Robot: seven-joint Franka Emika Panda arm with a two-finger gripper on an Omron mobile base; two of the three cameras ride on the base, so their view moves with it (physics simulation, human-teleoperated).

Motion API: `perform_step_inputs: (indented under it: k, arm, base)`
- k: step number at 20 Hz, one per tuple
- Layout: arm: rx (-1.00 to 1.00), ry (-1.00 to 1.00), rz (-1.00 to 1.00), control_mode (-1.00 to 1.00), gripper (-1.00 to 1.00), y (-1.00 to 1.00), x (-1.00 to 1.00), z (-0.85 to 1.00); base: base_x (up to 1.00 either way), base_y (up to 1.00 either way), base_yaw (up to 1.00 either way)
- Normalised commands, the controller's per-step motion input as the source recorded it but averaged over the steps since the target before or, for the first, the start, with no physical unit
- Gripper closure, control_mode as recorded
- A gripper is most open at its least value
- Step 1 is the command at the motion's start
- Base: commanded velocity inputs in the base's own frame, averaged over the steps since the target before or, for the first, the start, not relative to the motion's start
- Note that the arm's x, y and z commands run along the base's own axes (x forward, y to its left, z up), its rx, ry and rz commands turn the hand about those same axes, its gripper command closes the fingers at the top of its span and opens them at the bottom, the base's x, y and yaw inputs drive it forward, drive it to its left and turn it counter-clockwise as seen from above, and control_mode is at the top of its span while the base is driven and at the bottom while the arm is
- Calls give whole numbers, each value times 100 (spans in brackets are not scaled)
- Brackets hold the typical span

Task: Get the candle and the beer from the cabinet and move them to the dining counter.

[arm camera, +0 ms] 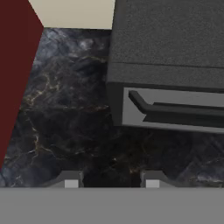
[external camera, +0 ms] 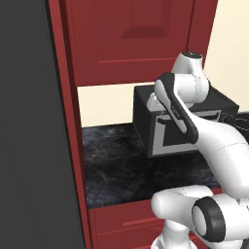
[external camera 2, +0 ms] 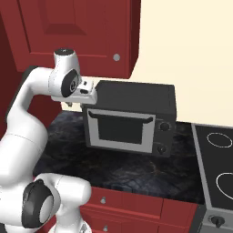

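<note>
So the gripper (arm camera: 109, 180) is hanging over the black marble worktop (arm camera: 65, 113) with its jaws apart and nothing between them, just beside a dark toaster oven (external camera 2: 129, 118). Above that, the red cabinet (external camera 2: 77, 32) has its raised-panel door shut. No candle or beer anywhere I can see, probably behind that door. I'd say the job has barely begun: open, grab both, carry over.

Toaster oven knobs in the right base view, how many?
2, both on the toaster oven front's right edge: upper knob a little below the door top, lower knob directly beneath near the bottom corner. Stove has a separate knob at its front.
</note>
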Motion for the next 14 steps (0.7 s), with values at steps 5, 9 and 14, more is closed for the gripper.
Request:
perform_step_inputs:
  k: [5,9,14]
  arm:
    - [0,0,0,-100,-100,-7,0,0]
    - [0,-26,0,-100,-100,-29,0,6]
    - [0,-53,0,-100,-100,-26,-20,27]
  base:
    - [0,0,0]
    - [0,0,0]
    - [0,0,0]
